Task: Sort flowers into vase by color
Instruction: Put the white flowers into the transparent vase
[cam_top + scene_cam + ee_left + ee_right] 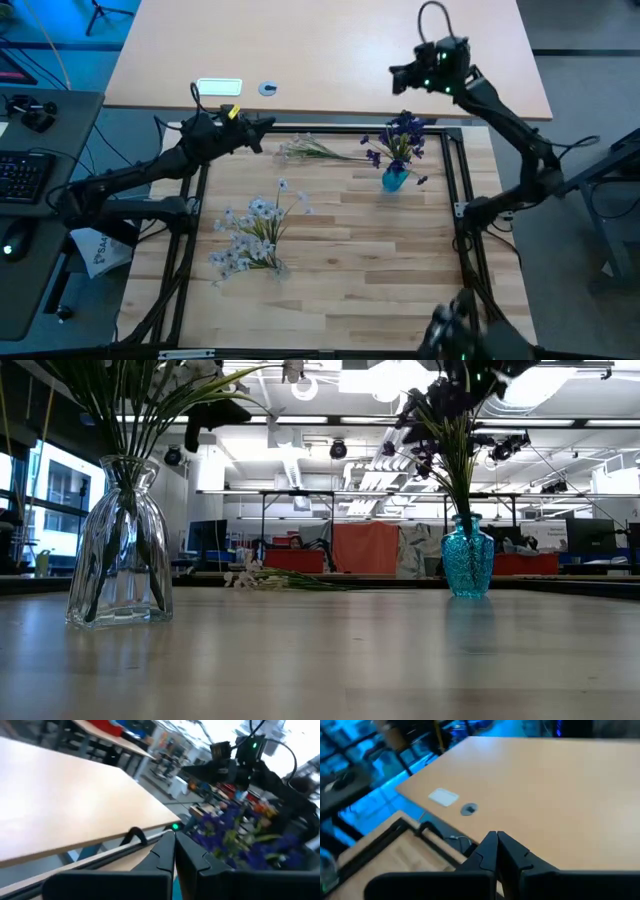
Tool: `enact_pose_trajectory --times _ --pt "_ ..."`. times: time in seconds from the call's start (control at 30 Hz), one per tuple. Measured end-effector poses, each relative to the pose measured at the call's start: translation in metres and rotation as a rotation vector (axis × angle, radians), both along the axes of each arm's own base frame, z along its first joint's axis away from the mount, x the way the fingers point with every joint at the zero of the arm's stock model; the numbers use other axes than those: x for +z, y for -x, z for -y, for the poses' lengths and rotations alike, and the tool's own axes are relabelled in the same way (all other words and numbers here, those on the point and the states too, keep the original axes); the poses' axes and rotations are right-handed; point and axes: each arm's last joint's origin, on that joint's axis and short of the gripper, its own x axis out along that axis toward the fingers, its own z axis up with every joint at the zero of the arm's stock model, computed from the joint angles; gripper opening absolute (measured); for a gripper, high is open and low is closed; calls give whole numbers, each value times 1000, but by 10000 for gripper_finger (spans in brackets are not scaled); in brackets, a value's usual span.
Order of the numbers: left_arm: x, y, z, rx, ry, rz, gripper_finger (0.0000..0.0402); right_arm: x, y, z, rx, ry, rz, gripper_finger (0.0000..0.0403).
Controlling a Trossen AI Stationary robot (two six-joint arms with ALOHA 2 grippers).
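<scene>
Purple flowers point(402, 136) stand in my blue vase point(394, 179) at two o'clock; white ones point(252, 232) sit at eight, their clear vase point(118, 544) indistinct from above. One sprig point(312, 150) lies at twelve. My left gripper point(268, 124) and right gripper point(394, 70) hover closed and empty.

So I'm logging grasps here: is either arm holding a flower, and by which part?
Nothing is held. The left gripper and the right gripper both have their fingers shut on nothing, away from the flowers.

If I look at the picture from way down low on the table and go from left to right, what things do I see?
Clear glass vase with green stems → loose sprig lying flat far back → blue vase holding the purple flowers.
</scene>
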Motion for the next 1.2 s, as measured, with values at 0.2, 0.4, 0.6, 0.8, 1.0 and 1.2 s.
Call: enact_pose_trajectory --times 0.2,0.4,0.6,0.8,1.0,1.2 --pt "-7 -5 -4 17 58 -2 0 -49 19 57 -57 -264 45 0" --pt "-12 -7 -8 11 50 -44 0 -109 11 90 25 -559 103 0" --pt "-12 -4 -13 3 7 -78 0 -154 -16 92 126 -755 76 0" --pt "-12 4 -22 -47 13 -75 0 -169 -54 71 229 -775 -2 0" --pt "-14 11 -30 -60 31 -86 0 -190 -81 55 245 -804 -102 0" --pt "-15 11 -30 -101 42 -81 0 -201 -102 38 313 -775 -183 1"
